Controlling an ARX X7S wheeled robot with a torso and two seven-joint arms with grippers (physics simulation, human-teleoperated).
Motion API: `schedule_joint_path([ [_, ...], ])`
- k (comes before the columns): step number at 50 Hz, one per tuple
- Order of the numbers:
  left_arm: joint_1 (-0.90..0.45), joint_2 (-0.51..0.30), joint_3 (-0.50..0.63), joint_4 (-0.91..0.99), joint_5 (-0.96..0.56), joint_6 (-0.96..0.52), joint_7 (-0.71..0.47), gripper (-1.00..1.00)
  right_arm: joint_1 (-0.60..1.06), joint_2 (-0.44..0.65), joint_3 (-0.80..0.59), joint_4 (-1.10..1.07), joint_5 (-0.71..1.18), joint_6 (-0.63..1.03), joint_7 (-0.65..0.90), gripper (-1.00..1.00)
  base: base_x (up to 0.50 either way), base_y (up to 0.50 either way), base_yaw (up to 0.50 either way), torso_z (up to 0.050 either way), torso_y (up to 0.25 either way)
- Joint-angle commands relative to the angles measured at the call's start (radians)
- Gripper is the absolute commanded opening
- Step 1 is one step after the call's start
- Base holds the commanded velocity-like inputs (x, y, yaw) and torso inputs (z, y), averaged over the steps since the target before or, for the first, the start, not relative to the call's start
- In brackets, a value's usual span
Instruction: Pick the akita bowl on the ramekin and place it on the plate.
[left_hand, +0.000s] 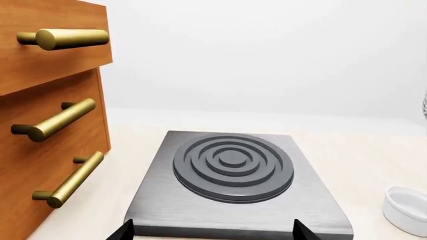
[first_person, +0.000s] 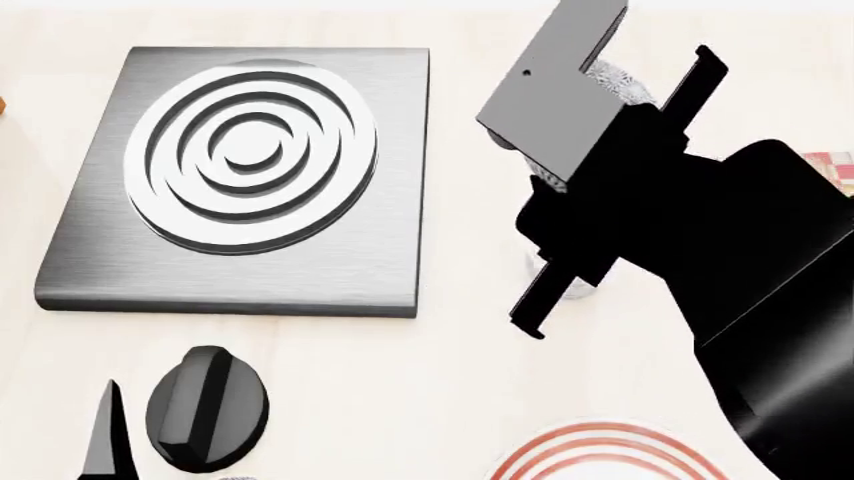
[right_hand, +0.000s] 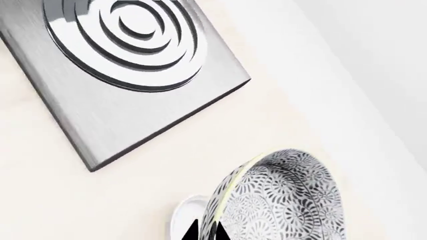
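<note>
Gripping the rim of the akita bowl, the right gripper had its two dark fingertips pinched close together on the bowl's edge, as the right wrist view showed. That bowl was tilted on its side, its speckled black-and-white inside facing the camera. Just beside and beneath it lay the rim of the ramekin, a small plain white cup; whether bowl and cup touched could not be told.

From the head view, the right arm filled much of the right side, black with a grey block near its end, and hid most of the bowl; only a speckled patch showed beside that block. A sliver of the ramekin peeked out below the arm, on the pale countertop just right of the stove plate, a grey square slab with raised rings. The plate, white with thin red rings, sat at the countertop's near edge, well apart from the ramekin. A black knob rested near the near-left corner.

In the left wrist view, the left gripper showed two dark fingertips spread wide with nothing between them, hovering before the stove plate. A wooden drawer cabinet with brass handles stood along the countertop's left edge, and the ramekin sat off to the stove plate's right.
</note>
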Motion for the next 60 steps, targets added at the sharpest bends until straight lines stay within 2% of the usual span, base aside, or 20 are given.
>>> schedule_joint_path([
  [1, -0.001, -0.004, 0.001, 0.001, -0.005, 0.001, -0.005, 1.0, 0.008, 0.067, -0.024, -0.185, 0.048, 0.114, -0.043, -1.0, 0.0, 0.0, 0.0, 0.0, 0.0],
  [27, -0.001, -0.012, 0.011, 0.0, -0.005, 0.01, -0.015, 1.0, -0.056, 0.194, -0.041, -0.396, 0.141, 0.215, -0.056, -1.0, 0.0, 0.0, 0.0, 0.0, 0.0],
  [47, -0.003, -0.019, 0.012, 0.003, -0.012, 0.01, -0.023, 1.0, -0.092, 0.25, -0.062, -0.494, 0.192, 0.269, -0.053, -1.0, 0.0, 0.0, 0.0, 0.0, 0.0],
  [60, -0.004, -0.023, 0.015, 0.001, -0.012, 0.012, -0.027, 1.0, -0.14, 0.294, -0.012, -0.592, 0.284, 0.329, -0.027, -1.0, 0.0, 0.0, 0.0, 0.0, 0.001],
])
